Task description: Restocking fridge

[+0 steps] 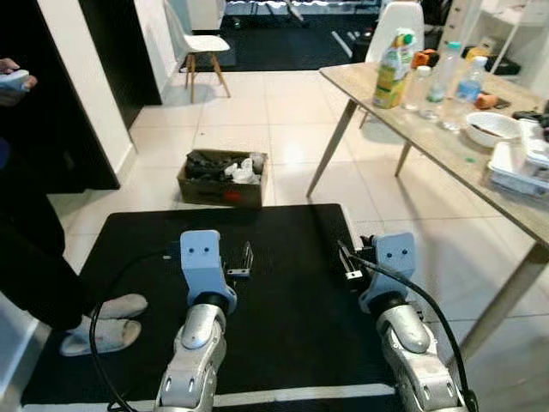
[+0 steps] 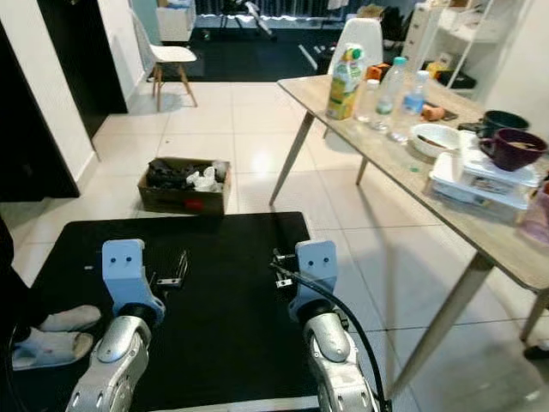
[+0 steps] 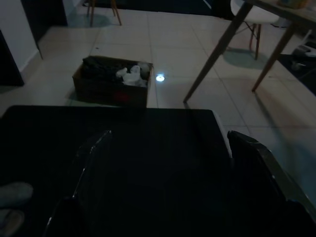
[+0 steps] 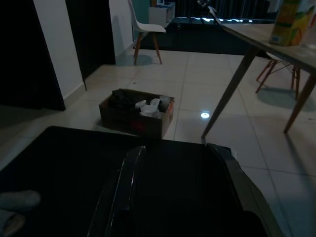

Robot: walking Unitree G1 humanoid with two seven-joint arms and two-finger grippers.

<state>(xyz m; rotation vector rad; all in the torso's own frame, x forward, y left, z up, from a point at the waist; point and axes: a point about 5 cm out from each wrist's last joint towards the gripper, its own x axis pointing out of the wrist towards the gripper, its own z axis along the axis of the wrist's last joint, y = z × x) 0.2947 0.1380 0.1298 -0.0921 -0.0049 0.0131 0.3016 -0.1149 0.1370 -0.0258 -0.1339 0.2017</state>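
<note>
A yellow-green juice carton [image 1: 392, 69] and several clear water bottles [image 1: 446, 73] stand on the wooden table [image 1: 429, 142] at the front right. Beside them are a white bowl [image 1: 491, 129], a dark purple bowl [image 2: 515, 148] and white food containers [image 1: 515, 167]. My left gripper [image 1: 243, 262] and right gripper [image 1: 347, 262] are held high over the black floor mat [image 1: 283, 240], well short of the table. Both are open with nothing between their fingers; the wrist views show the left fingers [image 3: 256, 163] and the right fingers [image 4: 123, 187] spread apart.
A cardboard box [image 1: 223, 178] of crumpled items sits on the tiles beyond the mat. A person stands at the left edge, slippered feet [image 1: 103, 326] on the mat, a hand [image 1: 13, 81] holding a small device. A white chair [image 1: 202, 47] stands far back. Table legs [image 1: 330, 150] slant nearby.
</note>
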